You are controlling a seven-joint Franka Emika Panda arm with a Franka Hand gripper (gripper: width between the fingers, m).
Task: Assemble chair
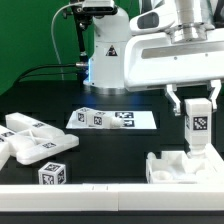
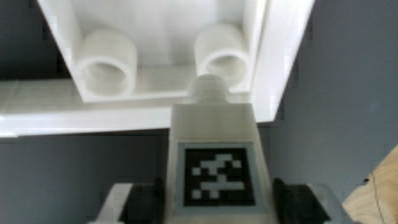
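Observation:
My gripper [image 1: 196, 107] hangs at the exterior view's right, shut on an upright white post [image 1: 198, 128] with a marker tag on its face. Just under the post's lower end lies a chunky white chair piece [image 1: 178, 166] on the black table. In the wrist view the post [image 2: 217, 140] runs out from between the dark fingers [image 2: 146, 205] of my gripper [image 2: 215, 206]. Its tip lies over one of two round sockets [image 2: 224, 52] on the white chair piece [image 2: 164, 25]. Whether the tip touches the socket cannot be told.
The marker board [image 1: 113, 119] lies flat mid-table. More white chair parts [image 1: 30, 140] and a tagged block [image 1: 55, 173] sit at the exterior view's left. The arm's base [image 1: 105, 55] stands behind, and a white rim [image 1: 100, 197] runs along the table's front.

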